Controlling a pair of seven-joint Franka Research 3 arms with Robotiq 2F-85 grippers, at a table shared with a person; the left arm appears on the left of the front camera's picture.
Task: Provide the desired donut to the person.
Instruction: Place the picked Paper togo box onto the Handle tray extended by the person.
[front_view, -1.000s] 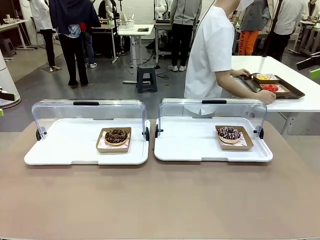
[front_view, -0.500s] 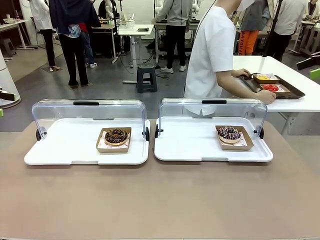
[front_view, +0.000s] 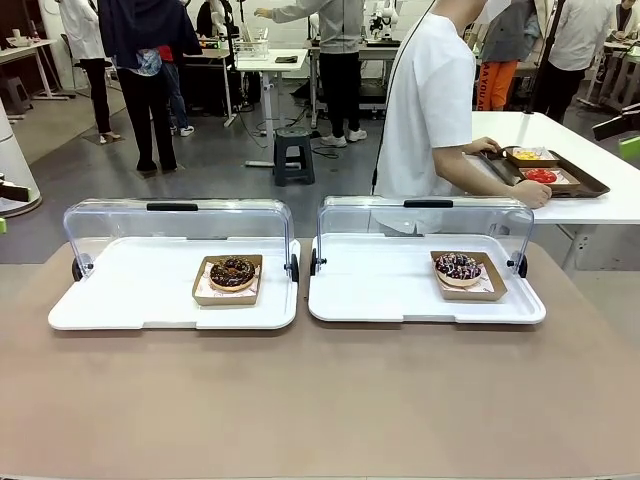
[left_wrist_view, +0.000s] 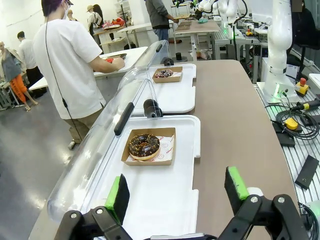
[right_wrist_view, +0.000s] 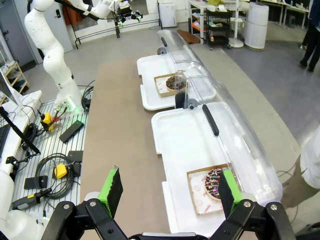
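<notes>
Two donuts lie in brown card trays on white display trays with raised clear lids. The chocolate donut (front_view: 232, 272) (left_wrist_view: 144, 145) rests in the left tray; the sprinkled donut (front_view: 459, 267) (right_wrist_view: 216, 183) rests in the right tray. The person (front_view: 430, 110) in a white shirt stands behind the right lid, turned toward a side table, both hands on a dark tray (front_view: 548, 170) of food. My left gripper (left_wrist_view: 176, 192) is open, high above the near end of the left tray. My right gripper (right_wrist_view: 167, 192) is open above the right tray's near side.
The brown table (front_view: 320, 400) lies bare in front of the trays. The clear lids (front_view: 178, 222) stand upright at the far side. A white side table (front_view: 590, 200) stands at the back right. Other people and a stool (front_view: 294, 155) are farther off.
The person has shifted slightly to the right while still holding the dark tray. People in the background have moved. Donuts and lids stay put.
</notes>
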